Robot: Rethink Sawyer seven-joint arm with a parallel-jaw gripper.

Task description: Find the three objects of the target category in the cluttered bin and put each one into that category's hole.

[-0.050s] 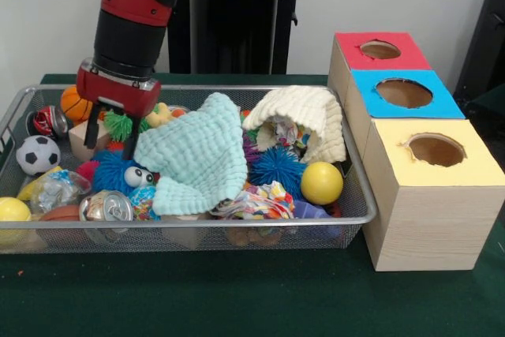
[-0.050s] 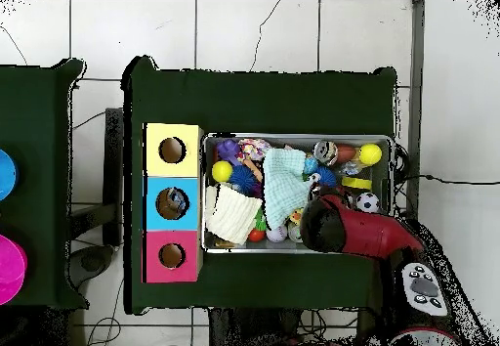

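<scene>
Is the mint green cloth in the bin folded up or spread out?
Spread out. The mint green cloth lies draped loosely over the toys in the middle of the wire bin, corners splayed, partly covering what lies under it.

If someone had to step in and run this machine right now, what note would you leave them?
Gripper: down in the bin, at its left end in the front view, fingers open by the wooden block and the blue spiky toy, holding nothing that shows.
Bin: still crammed with balls, cans, spiky toys, a mint cloth and a cream cloth hiding what lies beneath.
Boxes: red, blue and yellow holes beside the bin; something seems to lie in the blue hole in the overhead view.
Done: cannot tell. Left: find the category's objects and drop each in its hole.
</scene>
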